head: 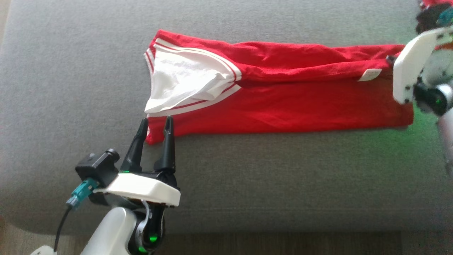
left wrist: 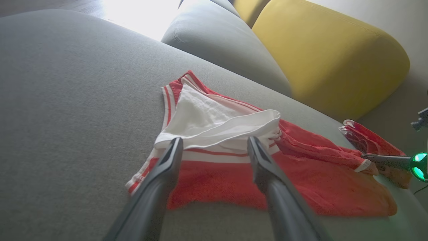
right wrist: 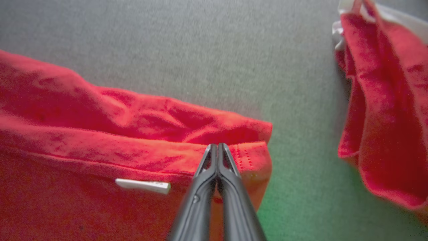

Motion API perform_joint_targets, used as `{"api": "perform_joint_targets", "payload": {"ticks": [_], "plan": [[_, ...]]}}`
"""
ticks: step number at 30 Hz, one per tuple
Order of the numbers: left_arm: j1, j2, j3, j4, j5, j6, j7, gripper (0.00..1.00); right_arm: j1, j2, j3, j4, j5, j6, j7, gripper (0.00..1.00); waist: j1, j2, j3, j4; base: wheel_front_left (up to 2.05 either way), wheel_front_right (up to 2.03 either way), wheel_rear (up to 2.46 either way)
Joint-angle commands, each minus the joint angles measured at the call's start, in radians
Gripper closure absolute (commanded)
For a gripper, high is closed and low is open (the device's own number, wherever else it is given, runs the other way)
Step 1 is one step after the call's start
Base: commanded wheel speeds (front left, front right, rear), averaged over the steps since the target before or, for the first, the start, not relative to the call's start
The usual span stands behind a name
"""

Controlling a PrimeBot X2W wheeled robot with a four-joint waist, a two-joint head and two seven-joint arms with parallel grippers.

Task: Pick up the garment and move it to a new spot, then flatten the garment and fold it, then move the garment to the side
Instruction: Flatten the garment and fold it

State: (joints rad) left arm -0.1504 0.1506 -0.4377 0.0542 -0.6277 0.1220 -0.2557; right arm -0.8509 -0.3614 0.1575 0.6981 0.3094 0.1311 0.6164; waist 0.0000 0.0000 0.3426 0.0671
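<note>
**On the grey sofa seat [head: 247,184], the red sports top [head: 283,102] is being bracketed at both ends**

Across the seat the top is lying folded into a long band, with its white panel [head: 180,78] at the robot's left and its small white label [head: 370,75] near the right end. The left gripper [head: 156,120] is being held wide, its fingers straddling the near left corner. The right gripper [right wrist: 217,146] is being held fully closed, tips on the stitched right hem; whether cloth is being pinched cannot be told. The jersey is judged light, limp and stretchy, likely to sag and unfold if lifted by one point. The two end corners, taken through all layers, are judged the best holds. A second red cloth [right wrist: 384,100] is lying apart beyond the right end.
</note>
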Motion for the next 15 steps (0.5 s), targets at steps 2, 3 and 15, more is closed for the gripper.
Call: {"api": "perform_joint_targets", "payload": {"ticks": [2, 3, 15], "plan": [[-0.013, 0.007, 0.046, -0.032, 0.012, -0.007, -0.006, 0.0, 0.045, -0.007, 0.019, -0.066, 0.037, 0.0, 0.006, 1.0, 0.0, 0.0, -0.01, -0.028, 0.0, 0.0, 0.0], [-0.013, 0.008, 0.051, -0.032, 0.014, -0.007, -0.006, 0.0, 0.059, -0.006, 0.022, -0.077, 0.048, 0.0, 0.009, 1.0, 0.0, 0.0, -0.011, -0.035, 0.0, 0.0, 0.0], [-0.011, 0.018, 0.062, -0.038, 0.024, -0.006, -0.006, 0.0, 0.201, -0.005, -0.009, -0.189, 0.115, 0.0, 0.002, 1.0, 0.0, 0.0, -0.022, -0.067, 0.0, 0.0, 0.0]]}}
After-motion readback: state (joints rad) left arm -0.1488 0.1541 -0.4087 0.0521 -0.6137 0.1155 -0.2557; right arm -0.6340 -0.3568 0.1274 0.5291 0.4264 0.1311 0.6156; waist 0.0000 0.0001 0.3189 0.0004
